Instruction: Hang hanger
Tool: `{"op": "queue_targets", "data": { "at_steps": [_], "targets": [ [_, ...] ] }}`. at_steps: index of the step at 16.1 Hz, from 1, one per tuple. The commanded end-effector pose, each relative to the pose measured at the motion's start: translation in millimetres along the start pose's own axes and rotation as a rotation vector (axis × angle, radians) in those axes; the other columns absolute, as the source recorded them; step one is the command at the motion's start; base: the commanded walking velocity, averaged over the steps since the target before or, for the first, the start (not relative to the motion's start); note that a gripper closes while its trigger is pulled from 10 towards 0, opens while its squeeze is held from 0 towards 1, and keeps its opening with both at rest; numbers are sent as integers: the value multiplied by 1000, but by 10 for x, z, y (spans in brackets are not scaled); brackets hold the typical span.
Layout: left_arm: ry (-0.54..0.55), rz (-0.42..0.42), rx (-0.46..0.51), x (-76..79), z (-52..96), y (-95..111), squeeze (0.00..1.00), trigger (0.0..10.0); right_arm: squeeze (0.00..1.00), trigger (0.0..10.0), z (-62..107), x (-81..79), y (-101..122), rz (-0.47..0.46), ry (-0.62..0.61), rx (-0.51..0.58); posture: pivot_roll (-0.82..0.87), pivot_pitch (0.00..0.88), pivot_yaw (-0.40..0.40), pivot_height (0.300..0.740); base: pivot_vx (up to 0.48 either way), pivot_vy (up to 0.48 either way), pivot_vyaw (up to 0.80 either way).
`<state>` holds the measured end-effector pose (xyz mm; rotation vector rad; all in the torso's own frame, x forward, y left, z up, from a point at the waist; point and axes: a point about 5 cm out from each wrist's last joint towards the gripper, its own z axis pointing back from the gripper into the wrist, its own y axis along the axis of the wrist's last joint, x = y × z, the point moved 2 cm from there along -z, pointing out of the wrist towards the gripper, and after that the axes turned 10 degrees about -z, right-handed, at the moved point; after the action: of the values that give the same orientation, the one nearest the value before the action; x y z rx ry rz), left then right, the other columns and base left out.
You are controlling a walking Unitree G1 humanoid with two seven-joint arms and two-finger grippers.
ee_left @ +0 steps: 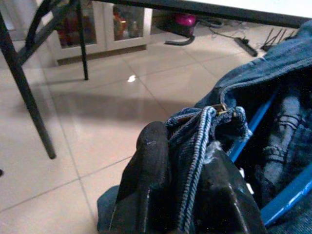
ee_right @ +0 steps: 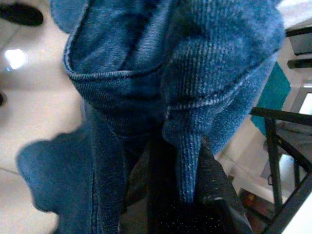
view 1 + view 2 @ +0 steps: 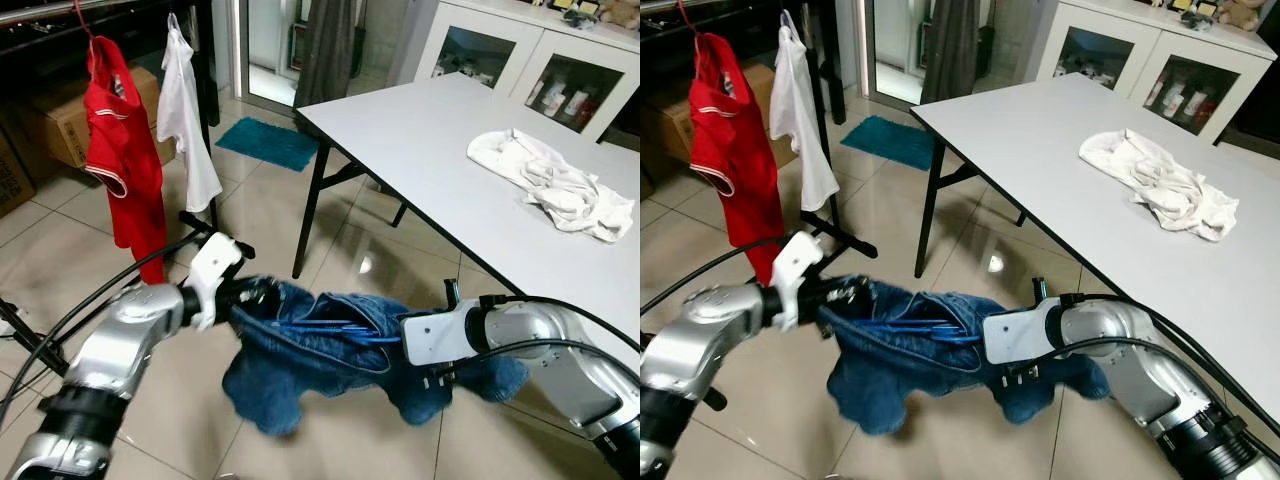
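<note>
Denim garment [image 3: 300, 350] is held stretched between both claws at lower centre of the frame, above the tiled floor [image 3: 330, 240]. Left claw [image 1: 183, 170] is clamped on a frayed, ribbed hem edge; right claw [image 2: 187, 195] is clamped on a thick twill fold. Blue plastic hanger [image 3: 340, 328], thin-barred, is seen inside the garment opening between the claws. White table [image 3: 450, 170] is at right.
</note>
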<state>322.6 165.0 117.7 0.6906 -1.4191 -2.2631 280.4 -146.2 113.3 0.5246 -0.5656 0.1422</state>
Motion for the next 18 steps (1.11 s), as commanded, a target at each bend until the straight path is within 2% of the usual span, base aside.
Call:
{"op": "queue_targets", "data": {
  "at_steps": [1, 3, 4, 7, 11, 14, 16, 18],
  "targets": [
    [20, -30, -21, -30, -53, 45, 0, 0, 0, 0, -20, -21, -40, 19, -1, -35, 44, 50, -125, 740, 0, 0, 0],
    [52, -90, -79, -62, -115, 40, 0, 0, 0, 0, -122, -34, -33, 1, -20, -48, 45, 51, -126, 740, 0, 0, 0],
    [35, -162, -124, 5, -213, 41, 0, 0, 0, 0, -231, 12, -1, -48, -63, -38, 48, 51, -126, 740, 0, 0, 0],
    [4, -216, -143, 145, -399, 69, 0, 0, 0, 0, -344, 86, 99, -82, -106, -7, 49, 51, -125, 740, 0, 0, 0],
    [18, -232, -153, 132, -398, 51, 0, 0, 0, 0, -371, 36, 34, -85, -98, -24, 51, 52, -124, 740, 0, 0, 0],
    [68, -240, -146, 91, -466, 88, 0, 0, 0, 0, -411, 20, 101, -89, -78, 1, 43, 63, -125, 740, 0, 0, 0],
    [97, -226, -129, 81, -483, 121, 0, 0, 0, 0, -421, -15, 167, -121, -58, 37, 41, 84, -112, 740, 0, 0, 0],
    [93, -225, -139, 123, -502, 83, 0, 0, 0, 0, -480, -105, 268, -204, -34, 97, 44, 99, -85, 740, 0, 0, 0]
  ]
}}
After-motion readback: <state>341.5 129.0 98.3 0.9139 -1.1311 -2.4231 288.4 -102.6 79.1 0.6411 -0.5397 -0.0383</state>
